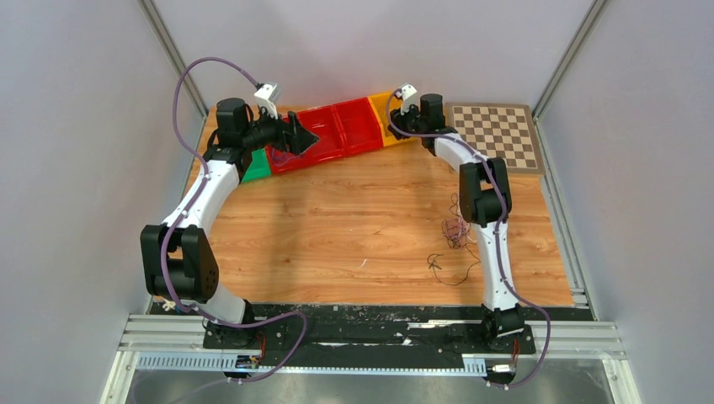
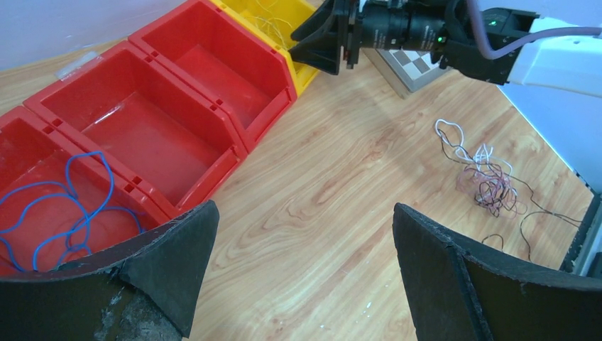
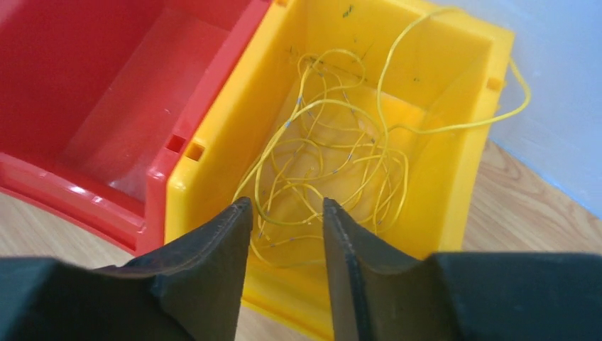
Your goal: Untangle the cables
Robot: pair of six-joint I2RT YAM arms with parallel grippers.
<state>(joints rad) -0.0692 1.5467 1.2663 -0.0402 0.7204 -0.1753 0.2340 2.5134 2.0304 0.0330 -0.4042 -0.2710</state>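
Right pincer (image 3: 286, 206), parted, hides some yellow cables (image 3: 334, 160); left pincer (image 2: 304, 207) gapes wide, empty.

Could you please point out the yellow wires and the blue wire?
yellow wires (image 3: 353, 160): right wrist view, middle of the coil.
blue wire (image 2: 91, 152): left wrist view, top of a loop.

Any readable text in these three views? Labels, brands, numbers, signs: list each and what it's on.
None: no readable text in any view.
Red bins: plain plastic, no label.
Yellow bin: plain plastic, no print.
Checkerboard: squares only, no letters or numbers visible on its border.
White arm shell: no brand mark visible.
Small parts on the front rail: too small to tell whether they carry any marking.
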